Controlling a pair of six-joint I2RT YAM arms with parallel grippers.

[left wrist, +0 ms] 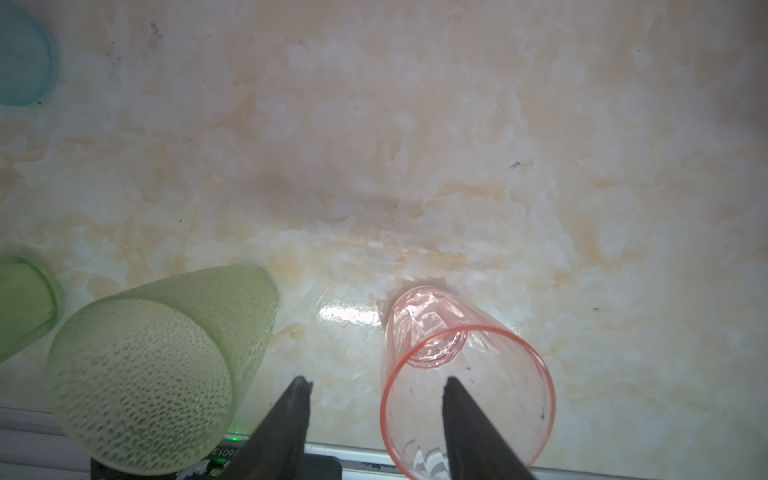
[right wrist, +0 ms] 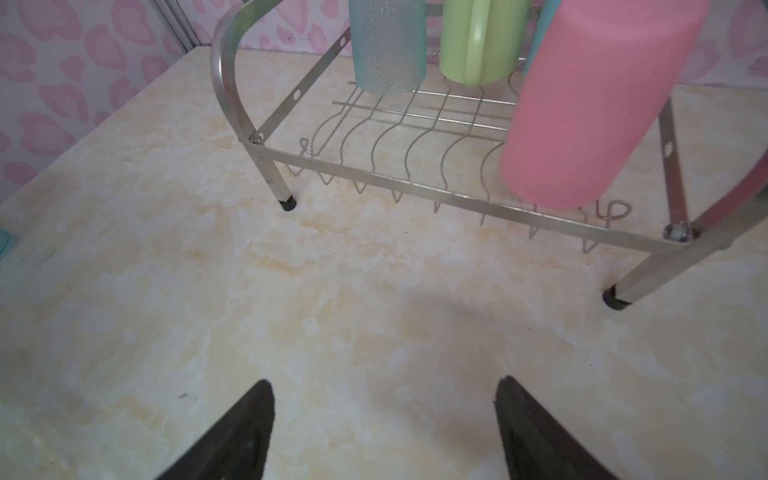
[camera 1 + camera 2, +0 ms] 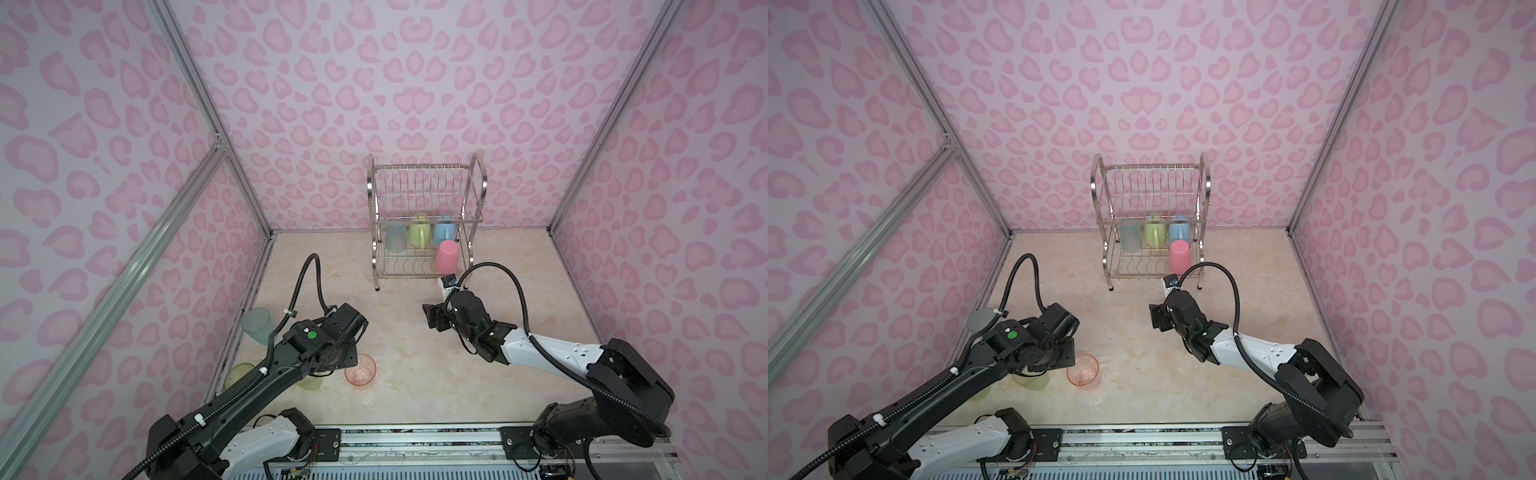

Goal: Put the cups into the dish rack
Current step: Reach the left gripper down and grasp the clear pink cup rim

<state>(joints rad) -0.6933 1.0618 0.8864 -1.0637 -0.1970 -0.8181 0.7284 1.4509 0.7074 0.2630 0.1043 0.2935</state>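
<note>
left claw (image 1: 374,384) apart, astride orange cup (image 1: 498,370) rim | right claw (image 2: 382,386) apart, empty | close square on wall, lift straight

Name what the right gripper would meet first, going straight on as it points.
Probably the table just short of the rack; the right gripper tilts slightly down. Depth is unclear: perhaps the rack's front rail.
</note>
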